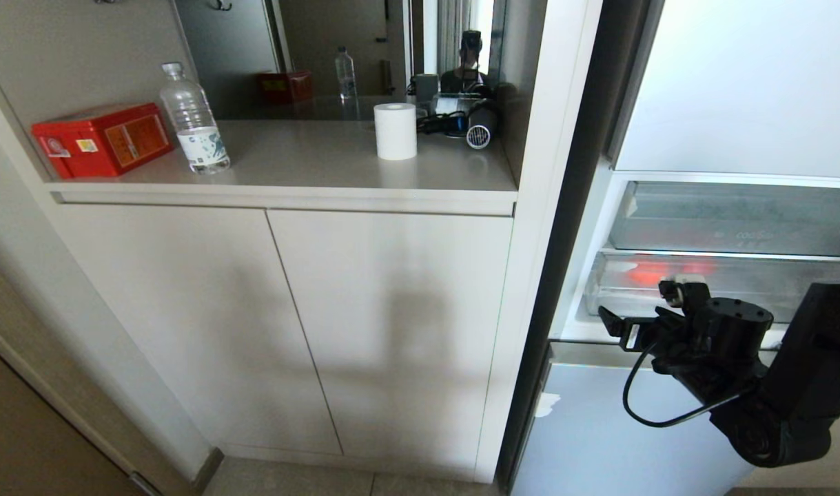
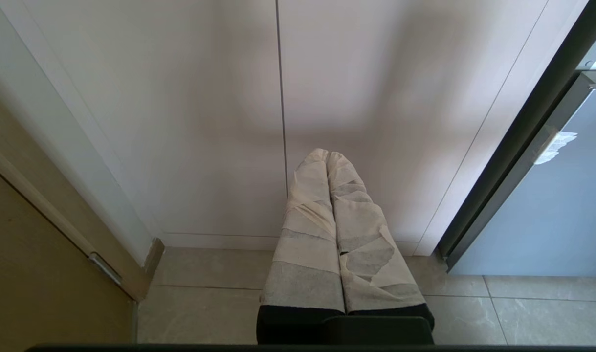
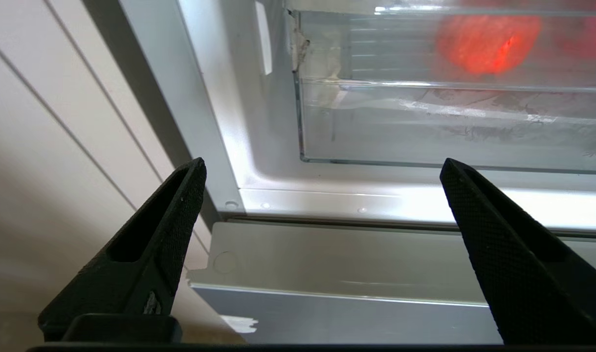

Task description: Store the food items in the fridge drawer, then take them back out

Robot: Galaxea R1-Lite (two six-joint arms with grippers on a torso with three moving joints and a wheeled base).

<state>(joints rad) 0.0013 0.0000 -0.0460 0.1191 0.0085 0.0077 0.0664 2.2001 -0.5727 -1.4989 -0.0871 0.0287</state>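
Right gripper (image 3: 322, 166) spread wide and empty, poised before fridge drawer (image 3: 449, 127) for the pull. Fruit (image 3: 488, 41) inside, at 1 o'clock of the fingertips. Left gripper (image 2: 328, 155) pressed closed, parked low.

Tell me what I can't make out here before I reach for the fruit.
- Fruit: right wrist and head views show only red blurs through the frosted drawer wall; stem and outline unreadable.
- Second fruit: cut by the right wrist view's edge.
- Drawer's right end: cut off by the head view's right edge.
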